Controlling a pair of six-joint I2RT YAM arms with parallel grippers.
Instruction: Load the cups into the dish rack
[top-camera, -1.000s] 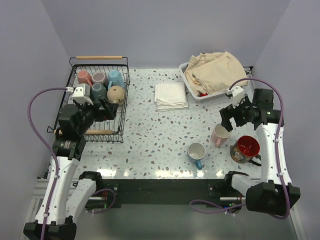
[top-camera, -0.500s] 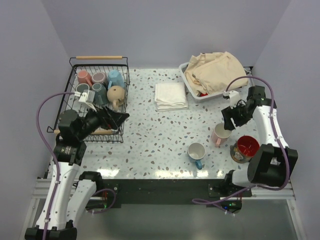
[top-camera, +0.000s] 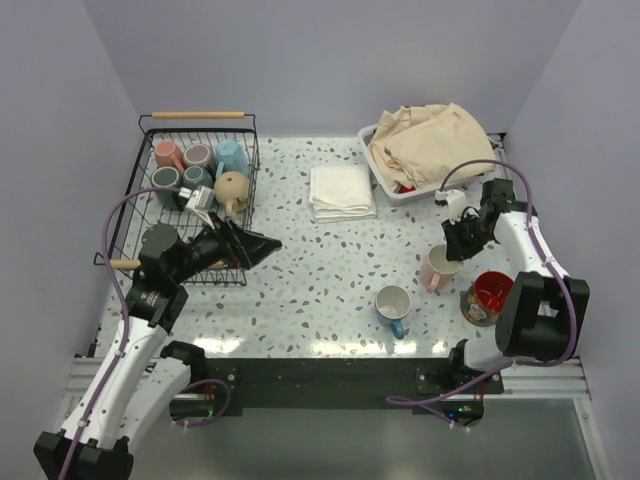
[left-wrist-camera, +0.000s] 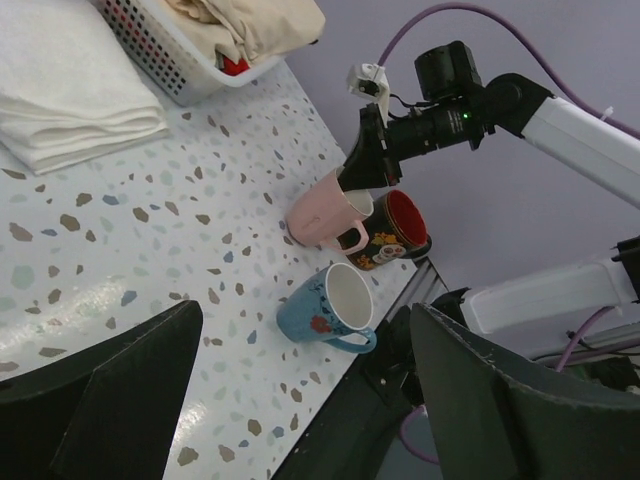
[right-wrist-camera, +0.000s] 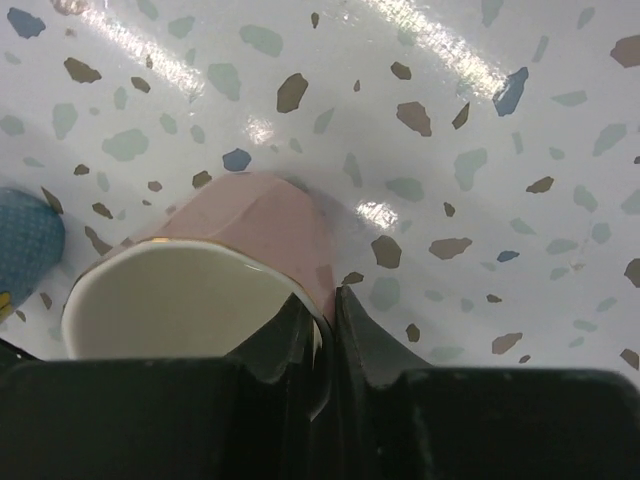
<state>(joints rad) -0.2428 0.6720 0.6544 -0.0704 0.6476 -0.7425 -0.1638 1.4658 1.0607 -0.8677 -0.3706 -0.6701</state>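
Note:
My right gripper (top-camera: 462, 240) is shut on the rim of the pale pink cup (top-camera: 438, 268), one finger inside and one outside (right-wrist-camera: 325, 310). That cup (right-wrist-camera: 250, 230) sits on the table beside the dark patterned cup with a red inside (top-camera: 490, 296). A blue cup with a blue handle (top-camera: 393, 303) stands nearer the middle. My left gripper (top-camera: 262, 243) hangs open over the table just right of the dish rack (top-camera: 252, 180), empty. The left wrist view looks across at the pale pink cup (left-wrist-camera: 325, 212) and the blue-handled cup (left-wrist-camera: 325, 305). Several cups, among them a tan one (top-camera: 232, 187), sit in the rack's far half.
A folded white towel (top-camera: 341, 192) lies at the middle back. A white tub with beige cloth (top-camera: 425, 145) stands at the back right, close behind my right arm. Walls close in on both sides.
My right gripper has closed from wide open onto the pale pink cup's rim. My left arm has swung out of the rack to the right, over the table.

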